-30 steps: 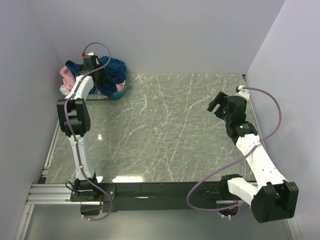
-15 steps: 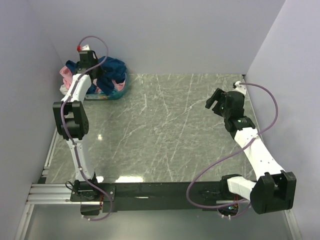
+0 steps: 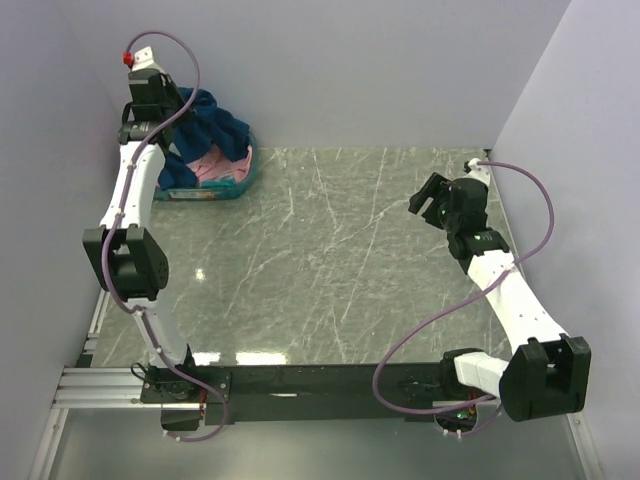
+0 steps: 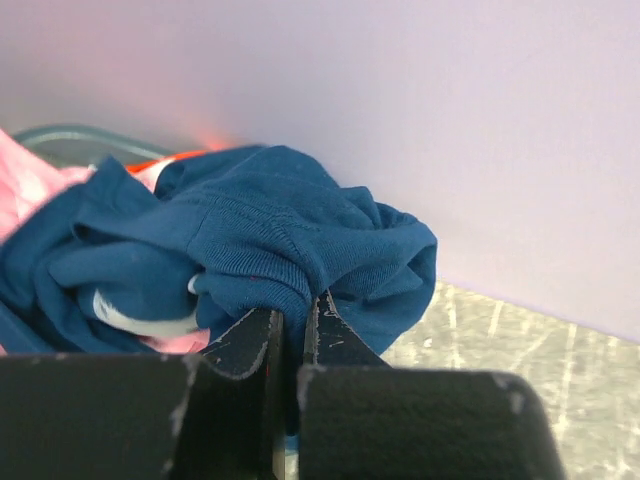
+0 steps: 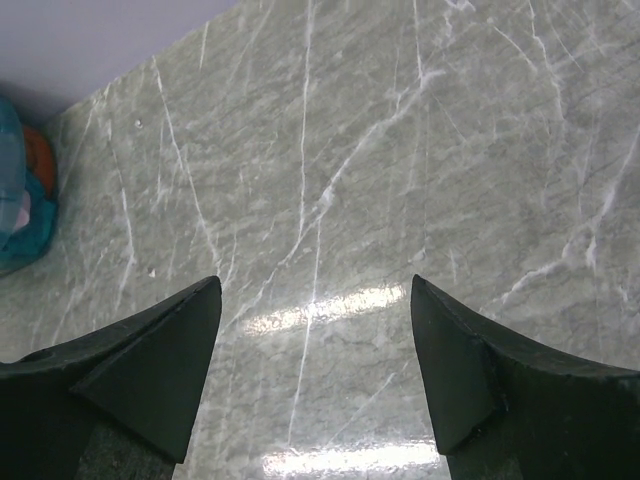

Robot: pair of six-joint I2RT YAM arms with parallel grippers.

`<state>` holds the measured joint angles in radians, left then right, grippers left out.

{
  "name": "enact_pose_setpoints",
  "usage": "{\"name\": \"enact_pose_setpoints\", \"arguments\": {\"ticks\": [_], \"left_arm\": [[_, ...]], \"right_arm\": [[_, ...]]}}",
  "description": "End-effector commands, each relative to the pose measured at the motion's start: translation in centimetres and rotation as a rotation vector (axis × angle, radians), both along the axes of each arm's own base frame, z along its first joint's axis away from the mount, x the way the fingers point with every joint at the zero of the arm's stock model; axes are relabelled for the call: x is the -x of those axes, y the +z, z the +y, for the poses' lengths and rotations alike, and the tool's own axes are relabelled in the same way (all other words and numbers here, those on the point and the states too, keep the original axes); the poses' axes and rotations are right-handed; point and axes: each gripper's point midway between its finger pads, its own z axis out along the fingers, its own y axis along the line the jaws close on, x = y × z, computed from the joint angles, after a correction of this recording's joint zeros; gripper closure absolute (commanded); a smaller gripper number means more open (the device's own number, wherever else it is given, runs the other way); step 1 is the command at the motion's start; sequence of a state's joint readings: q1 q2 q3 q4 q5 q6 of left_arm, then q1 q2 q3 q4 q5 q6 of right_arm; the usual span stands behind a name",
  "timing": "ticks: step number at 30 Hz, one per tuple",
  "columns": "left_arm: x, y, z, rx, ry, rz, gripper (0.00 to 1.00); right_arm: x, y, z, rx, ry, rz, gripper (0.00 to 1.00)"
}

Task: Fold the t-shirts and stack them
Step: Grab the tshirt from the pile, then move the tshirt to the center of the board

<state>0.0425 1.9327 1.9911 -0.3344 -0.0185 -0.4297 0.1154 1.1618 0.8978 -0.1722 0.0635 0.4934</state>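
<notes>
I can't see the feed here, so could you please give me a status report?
Left gripper shut on navy shirt, held up over the basket. Right gripper open above the table. Nothing in the way.

left gripper (image 4: 292,318): closed, shirt (image 4: 280,225) pinched between fingertips
right gripper (image 5: 315,295): fingers spread wide
left arm (image 3: 132,195): stretched far forward

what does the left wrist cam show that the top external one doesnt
Only left wrist: the left gripper pinched shut on a fold of the navy t-shirt. Only top external: the right gripper, open above the marble table, and the whole teal basket. Both: the navy t-shirt and the pink t-shirt.
</notes>
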Motion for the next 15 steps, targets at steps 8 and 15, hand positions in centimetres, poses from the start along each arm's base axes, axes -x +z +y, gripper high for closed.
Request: {"name": "enact_pose_setpoints", "arguments": {"ticks": [8, 15], "left_arm": [[11.4, 20.9, -2.6, -0.059, -0.129, -0.521, 1.0], [18.2, 25.4, -8.2, -0.052, -0.353, -0.666, 1.0]], "right_arm": [[0.1, 3.6, -0.2, -0.021, -0.023, -0.114, 0.18], [0.4, 3.7, -0.6, -0.014, -0.045, -0.123, 0.18]]}}
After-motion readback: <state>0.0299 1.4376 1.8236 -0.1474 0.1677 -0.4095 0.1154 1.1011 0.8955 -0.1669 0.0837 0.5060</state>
